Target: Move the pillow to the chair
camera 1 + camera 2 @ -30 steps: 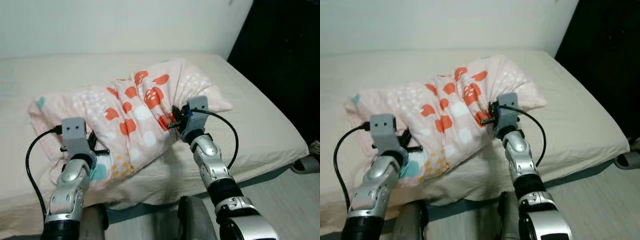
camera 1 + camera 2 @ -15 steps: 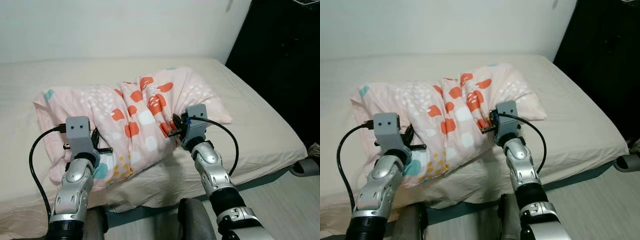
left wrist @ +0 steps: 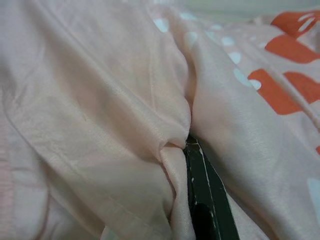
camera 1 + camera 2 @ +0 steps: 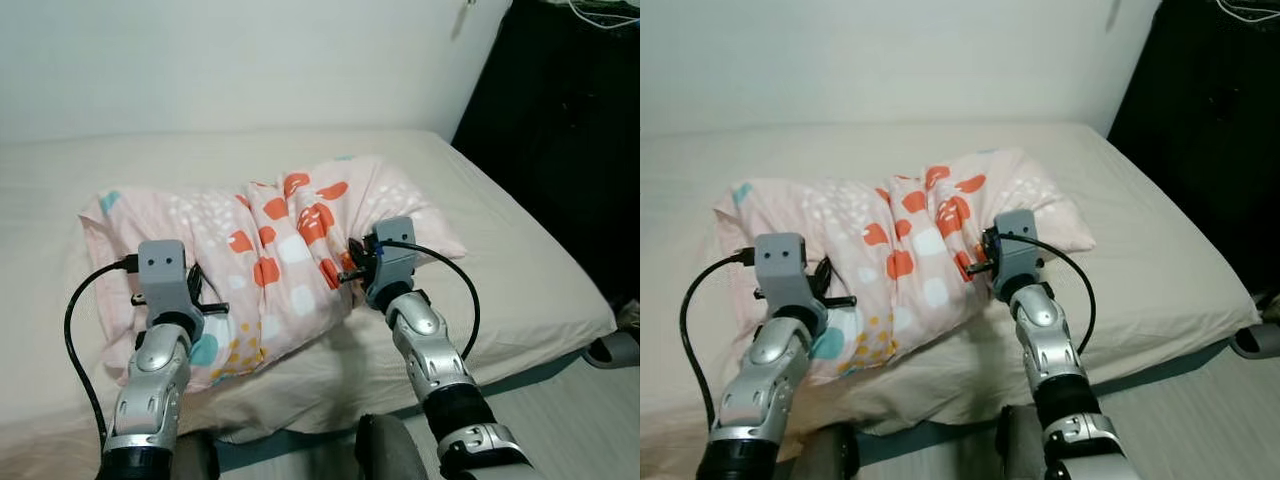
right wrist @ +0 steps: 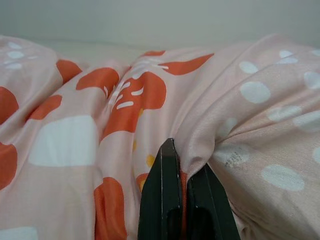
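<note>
one pink pillow (image 4: 285,255) with orange, white and teal spots lies on the bed (image 4: 520,260), near the front edge of the mattress, bunched up in the middle. there is one bed with a beige sheet, and a plain white wall (image 4: 230,60) stands behind it. to the right of the bed there is a dark area (image 4: 570,130), and some thin cables (image 4: 605,12) show at its top corner. a grey rounded object (image 4: 610,350) lies on the floor by the bed corner. two silver arms reach to the pillow. the left gripper (image 3: 192,165) is at the pillow's left part, and its fingers are pressed together with a fold of the pink cover pinched between them. the right gripper (image 5: 186,175) is at the right part, and its two black fingers (image 5: 165,200) also pinch a fold of the cover tightly. one black cable (image 4: 75,330) loops from the left wrist and one from the right. i can read no writing or label anywhere.
</note>
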You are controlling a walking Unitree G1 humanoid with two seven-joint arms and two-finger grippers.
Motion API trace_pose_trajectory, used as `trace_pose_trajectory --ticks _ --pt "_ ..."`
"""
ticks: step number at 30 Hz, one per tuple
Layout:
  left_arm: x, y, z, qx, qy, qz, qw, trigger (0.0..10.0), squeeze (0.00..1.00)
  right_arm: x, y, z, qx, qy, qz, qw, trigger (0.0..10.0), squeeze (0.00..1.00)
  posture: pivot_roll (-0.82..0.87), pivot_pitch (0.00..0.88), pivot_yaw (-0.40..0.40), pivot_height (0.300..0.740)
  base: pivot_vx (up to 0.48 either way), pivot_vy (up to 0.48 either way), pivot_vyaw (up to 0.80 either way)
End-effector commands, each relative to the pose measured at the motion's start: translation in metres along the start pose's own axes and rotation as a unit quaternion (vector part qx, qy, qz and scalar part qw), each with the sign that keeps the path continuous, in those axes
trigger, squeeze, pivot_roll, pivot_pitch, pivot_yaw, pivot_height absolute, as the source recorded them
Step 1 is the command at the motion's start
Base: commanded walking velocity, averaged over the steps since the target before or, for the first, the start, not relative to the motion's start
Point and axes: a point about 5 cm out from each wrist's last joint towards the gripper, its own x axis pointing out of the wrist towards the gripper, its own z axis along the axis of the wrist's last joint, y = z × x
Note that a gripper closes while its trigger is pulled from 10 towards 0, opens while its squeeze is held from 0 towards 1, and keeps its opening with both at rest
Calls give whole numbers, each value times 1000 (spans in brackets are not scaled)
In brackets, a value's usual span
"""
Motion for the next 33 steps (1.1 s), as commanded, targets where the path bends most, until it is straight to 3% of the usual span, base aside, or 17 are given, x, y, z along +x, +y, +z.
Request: trace_pose_trajectory --ticks 1,6,33 --pt "0 -18 0 -3 -7 -32 999 10000 0 4 14 7 -14 -10 34 999 10000 0 33 9 -126 627 0 0 0" --pt "0 -16 -1 -3 -4 -27 1000 10000 0 3 15 -1 -31 21 34 999 10000 0 29 12 -129 627 0 0 0" --pt "0 -9 -3 -7 -4 -8 1000 10000 0 2 20 2 -6 18 58 998 10000 0 31 15 -145 627 0 0 0"
